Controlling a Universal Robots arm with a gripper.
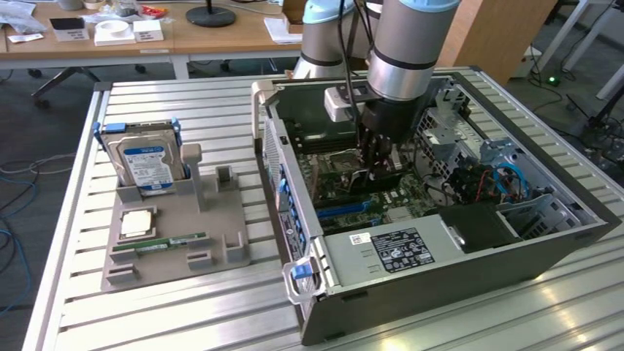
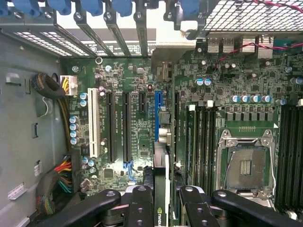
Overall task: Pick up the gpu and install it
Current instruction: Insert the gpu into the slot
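My gripper point(image 1: 381, 167) reaches down into the open computer case point(image 1: 332, 292), just over the motherboard point(image 2: 137, 132). Its fingers point(image 2: 142, 205) are shut on the gpu point(image 2: 161, 189), a thin card seen edge-on in the wrist view, with a green logo on it. The card's far end lies over the blue expansion slot point(image 2: 158, 116) and roughly in line with it. I cannot tell whether the card touches the slot. In the exterior view the gpu point(image 1: 375, 183) shows as a dark plate below the fingers.
A grey fixture tray point(image 1: 224, 219) on the exterior view's left holds a blue-labelled hard drive point(image 1: 146, 162), a CPU point(image 1: 134, 221) and a green RAM stick point(image 1: 161, 243). Inside the case are the empty CPU socket point(image 2: 245, 165), cable bundles point(image 2: 57, 87), blue slot latches point(image 2: 102, 5) and the power supply point(image 1: 395, 250).
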